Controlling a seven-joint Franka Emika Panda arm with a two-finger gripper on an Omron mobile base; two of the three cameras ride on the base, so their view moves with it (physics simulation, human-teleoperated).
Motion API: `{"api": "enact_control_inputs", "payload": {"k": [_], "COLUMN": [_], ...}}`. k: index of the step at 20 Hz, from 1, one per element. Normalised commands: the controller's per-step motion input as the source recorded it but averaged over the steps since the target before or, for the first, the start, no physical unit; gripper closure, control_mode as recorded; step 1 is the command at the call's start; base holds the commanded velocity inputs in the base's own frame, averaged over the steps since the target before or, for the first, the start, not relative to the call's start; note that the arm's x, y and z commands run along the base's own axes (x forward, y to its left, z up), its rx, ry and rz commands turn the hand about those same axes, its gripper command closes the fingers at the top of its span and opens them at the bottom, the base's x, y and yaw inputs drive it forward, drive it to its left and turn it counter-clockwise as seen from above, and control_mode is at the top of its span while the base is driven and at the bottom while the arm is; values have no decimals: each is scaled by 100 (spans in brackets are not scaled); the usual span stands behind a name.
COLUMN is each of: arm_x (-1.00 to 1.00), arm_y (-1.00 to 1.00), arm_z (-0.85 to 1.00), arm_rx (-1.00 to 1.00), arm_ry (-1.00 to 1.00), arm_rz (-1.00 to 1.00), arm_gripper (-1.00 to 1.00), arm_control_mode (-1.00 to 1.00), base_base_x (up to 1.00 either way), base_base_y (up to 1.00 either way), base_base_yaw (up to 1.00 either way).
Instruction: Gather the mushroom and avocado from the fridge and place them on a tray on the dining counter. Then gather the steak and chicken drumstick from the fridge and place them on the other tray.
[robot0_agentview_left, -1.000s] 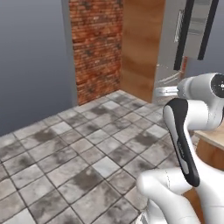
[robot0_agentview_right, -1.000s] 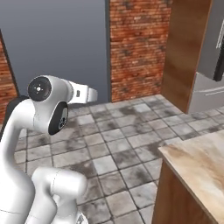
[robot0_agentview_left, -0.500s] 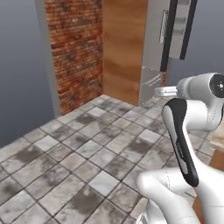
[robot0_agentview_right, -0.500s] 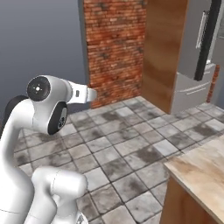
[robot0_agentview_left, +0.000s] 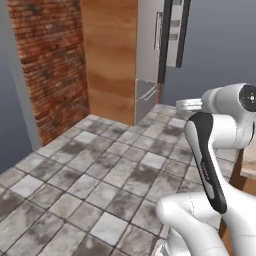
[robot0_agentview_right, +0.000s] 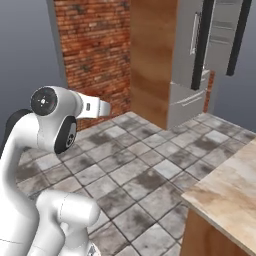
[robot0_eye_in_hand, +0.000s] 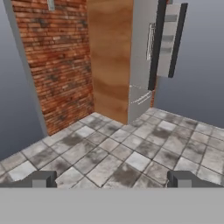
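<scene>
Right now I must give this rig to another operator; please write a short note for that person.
Gripper: open, fingers wide apart, holding nothing.
Fridge: ahead across the tiled floor, beside a wooden panel and a brick wall; one door looks swung open, its contents cannot be seen from here.
A beige counter corner is at the right.
Done: nothing gathered, as far as can be seen.
Left: reach the fridge, fetch all four foods, load both trays.
</scene>
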Motion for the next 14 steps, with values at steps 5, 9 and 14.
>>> {"api": "enact_control_inputs", "payload": {"k": [5,9,14], "arm_x": [0,0,0], "arm_y": [0,0,0], "arm_z": [0,0,0], "arm_rx": [0,0,0], "arm_ry": [0,0,0], "arm_rz": [0,0,0], "arm_gripper": [-100,-100,-100], "arm_control_mode": [100,100,100], "base_base_x": [55,59,62], "base_base_y": [12,25,30], "base_base_yaw": [-41,-43,-42]}}
